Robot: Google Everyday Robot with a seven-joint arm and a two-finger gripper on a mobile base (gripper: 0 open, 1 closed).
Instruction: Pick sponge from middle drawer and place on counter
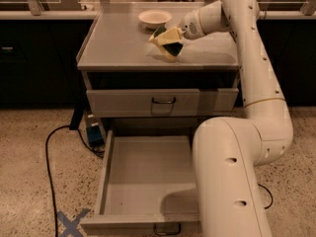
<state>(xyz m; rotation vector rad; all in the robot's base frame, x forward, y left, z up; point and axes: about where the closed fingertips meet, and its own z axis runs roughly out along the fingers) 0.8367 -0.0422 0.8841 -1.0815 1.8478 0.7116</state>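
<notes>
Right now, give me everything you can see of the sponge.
The sponge is small, with a dark green face and yellow foam body. It is tilted, clamped in the gripper, low over the counter near its middle, nearer the camera than the cream bowl. Whether its lower corner touches the counter cannot be told.

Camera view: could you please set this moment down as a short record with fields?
tool: over the counter, just in front of the bowl, shut on the sponge
sponge: held tilted, dark green and yellow both showing, low over the counter; contact cannot be told
counter: bears a cream bowl near its back edge
middle drawer: pulled open, no sponge in the visible part, right side hidden by the arm
task stage: sponge out of the drawer, not yet released
</notes>
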